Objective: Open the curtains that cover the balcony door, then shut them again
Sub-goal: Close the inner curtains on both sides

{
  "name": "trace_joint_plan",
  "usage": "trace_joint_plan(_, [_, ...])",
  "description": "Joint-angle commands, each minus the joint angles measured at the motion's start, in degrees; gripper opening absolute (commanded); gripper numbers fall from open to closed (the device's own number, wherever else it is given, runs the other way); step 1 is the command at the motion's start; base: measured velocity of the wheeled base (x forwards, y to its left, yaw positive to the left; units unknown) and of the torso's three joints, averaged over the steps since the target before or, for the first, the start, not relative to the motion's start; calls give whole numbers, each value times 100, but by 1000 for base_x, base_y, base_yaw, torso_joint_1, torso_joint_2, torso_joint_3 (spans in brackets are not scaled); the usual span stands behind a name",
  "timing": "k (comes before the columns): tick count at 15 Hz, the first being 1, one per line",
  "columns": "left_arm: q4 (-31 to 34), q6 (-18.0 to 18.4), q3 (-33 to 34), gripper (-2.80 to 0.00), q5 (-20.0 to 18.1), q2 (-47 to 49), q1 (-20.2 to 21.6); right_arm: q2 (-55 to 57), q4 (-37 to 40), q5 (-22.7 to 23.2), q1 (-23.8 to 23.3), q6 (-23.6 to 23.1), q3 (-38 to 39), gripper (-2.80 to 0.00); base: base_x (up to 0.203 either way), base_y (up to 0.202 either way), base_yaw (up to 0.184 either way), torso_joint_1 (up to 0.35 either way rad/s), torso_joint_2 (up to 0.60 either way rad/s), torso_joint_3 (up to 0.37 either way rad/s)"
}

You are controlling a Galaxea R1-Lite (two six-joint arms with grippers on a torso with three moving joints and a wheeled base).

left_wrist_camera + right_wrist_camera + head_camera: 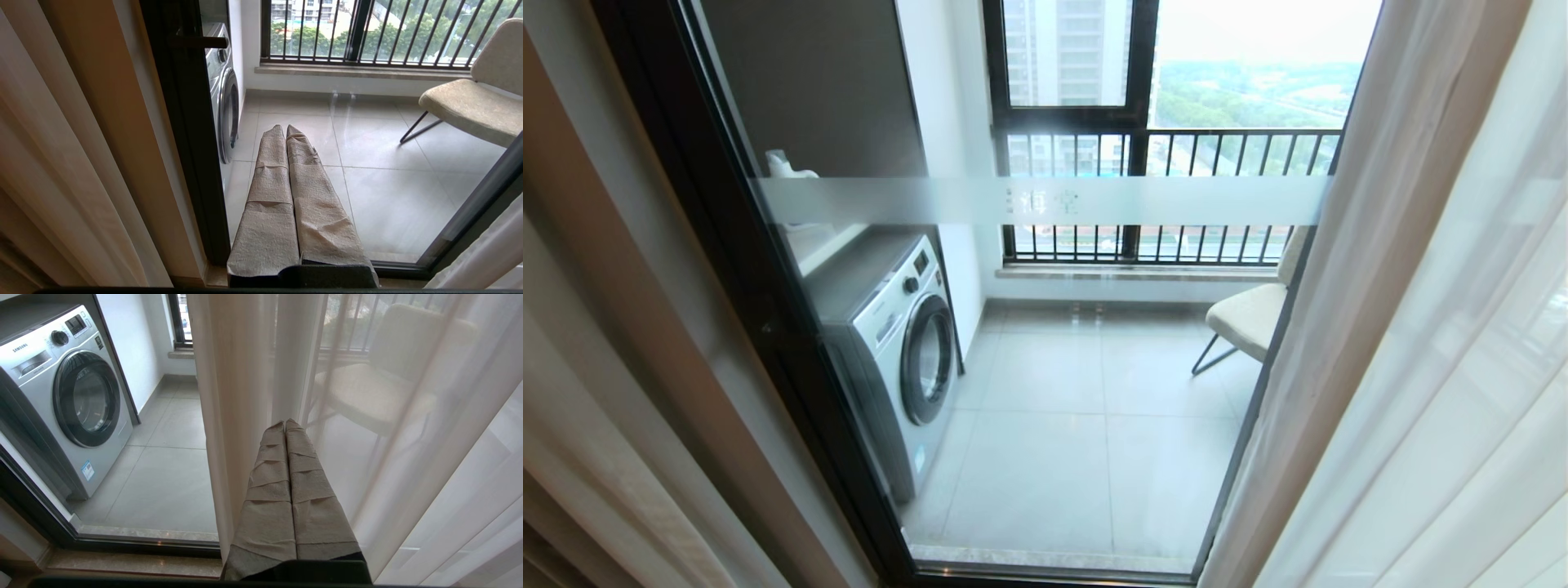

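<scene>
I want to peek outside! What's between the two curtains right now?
In the head view, the balcony door glass shows bare between the beige curtain and the sheer curtain. Beyond it stand a washing machine and chair.

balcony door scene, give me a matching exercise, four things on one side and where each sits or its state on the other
Things:
1. washing machine
2. chair
3. sheer curtain
4. left pincer

Places or states:
A. shut, holding nothing
B. hanging at the right of the glass
C. on the balcony's left side
D. on the balcony's right side, by the railing

Pairs: 1-C, 2-D, 3-B, 4-A
</scene>
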Motion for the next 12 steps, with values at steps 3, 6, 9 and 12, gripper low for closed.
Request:
trace_joint_plan(3, [-2,-4,1,-280,-3,-2,1,1,-17,16,0,-151,0,-280,0,0,0,0,0,0])
trace_joint_plan(6, [-2,-4,1,-280,-5,-2,1,1,-7,29,0,114,0,-280,0,0,0,0,0,0])
trace_joint_plan(9, [-2,-4,1,-280,-12,-2,1,1,-10,20,0,299,0,-280,0,0,0,0,0,0])
trace_joint_plan(12, [-2,-4,1,-280,-3,-2,1,1,-10,20,0,308,0,-280,0,0,0,0,0,0])
